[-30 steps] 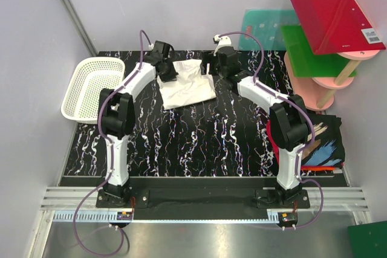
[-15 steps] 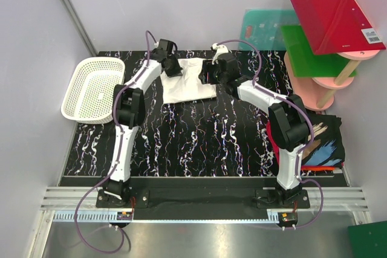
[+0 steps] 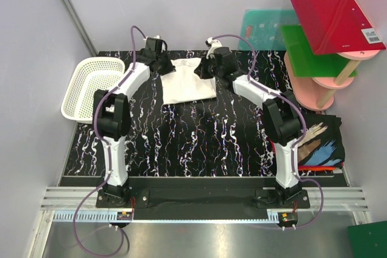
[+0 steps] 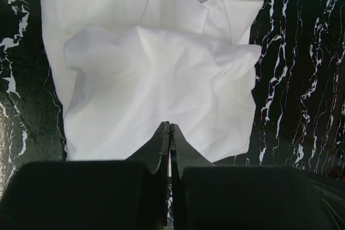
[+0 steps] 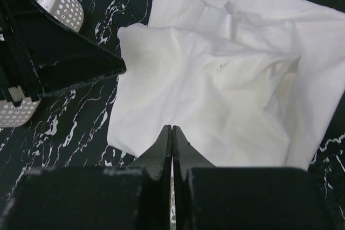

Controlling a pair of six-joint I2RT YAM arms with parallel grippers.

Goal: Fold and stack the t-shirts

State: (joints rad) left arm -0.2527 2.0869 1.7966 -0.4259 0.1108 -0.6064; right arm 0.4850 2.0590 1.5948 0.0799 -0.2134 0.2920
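White t-shirt [image 3: 188, 83] lies rumpled and partly doubled over on the worktop [image 3: 199, 143], spreading out ahead of both my jaws and showing only plain white. My left jaws are pressed fully together with their tips well above the cloth at one edge. My right jaws are closed the same way above the cloth at the neighbouring corner. No gap shows in either pair, and no fabric sits between them. I judge this to be the approach before a fold, with stacking not yet begun. The next move calls for opening both pairs and lowering them to grip the cloth, then raising them together, at one height and pace, and carrying that edge across to the opposite one without dragging the lower layer. If the cloth does not rise, I must reopen and bite deeper. My two wrists are close together across the shirt, so they could knock each other. Outward of the left jaws, near them, stands a white mesh basket [image 3: 91, 86]. Well behind the right jaws, by that arm's base, a black printed t-shirt [image 3: 323, 143] lies over a red-orange t-shirt [image 3: 269, 140]. Beyond the right jaws, a pink stand with coloured boards [image 3: 332, 25] crowds the corner.
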